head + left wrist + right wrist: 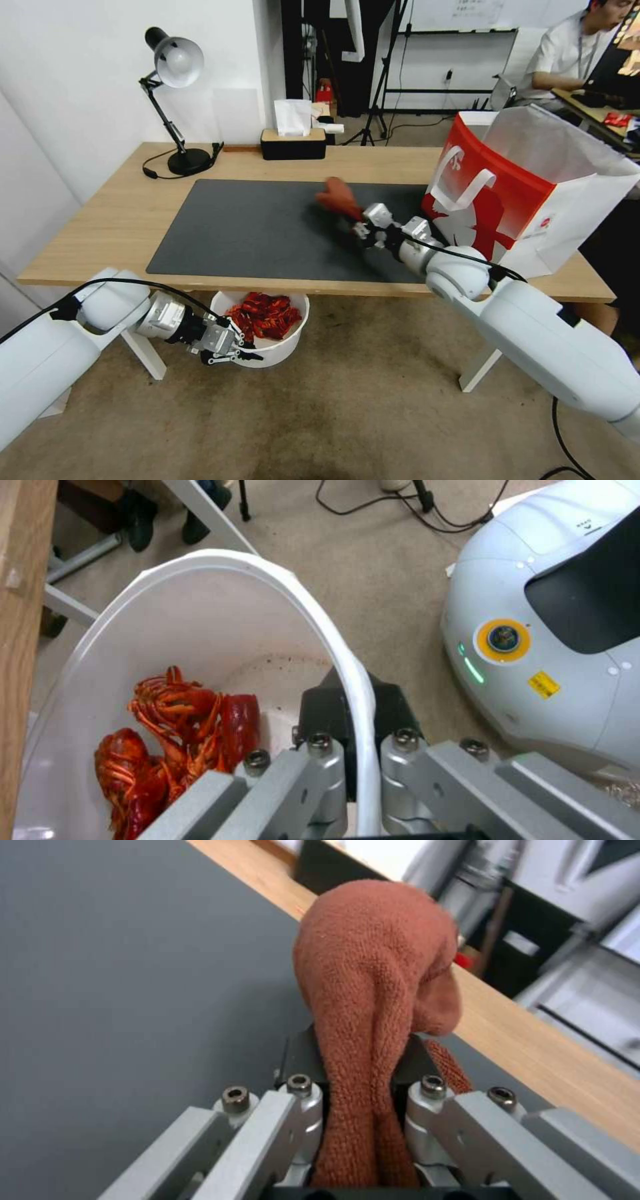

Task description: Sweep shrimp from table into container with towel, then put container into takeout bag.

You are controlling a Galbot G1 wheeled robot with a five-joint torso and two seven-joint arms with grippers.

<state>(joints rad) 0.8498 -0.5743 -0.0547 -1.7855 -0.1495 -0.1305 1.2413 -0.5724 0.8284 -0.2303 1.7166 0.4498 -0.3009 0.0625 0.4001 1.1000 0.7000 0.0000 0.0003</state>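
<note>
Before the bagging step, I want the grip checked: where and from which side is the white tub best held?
By its rim, as the left gripper holds it now: one finger inside the container wall, one outside, on the side nearest the robot. The thin, open rim suits a pinch. The shrimp lie low inside, away from the fingers, and the tub probably stays upright.

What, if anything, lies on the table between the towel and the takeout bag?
In the head view, just the right gripper and its arm, clamping the towel, reach across bare dark mat before the takeout bag.
</note>
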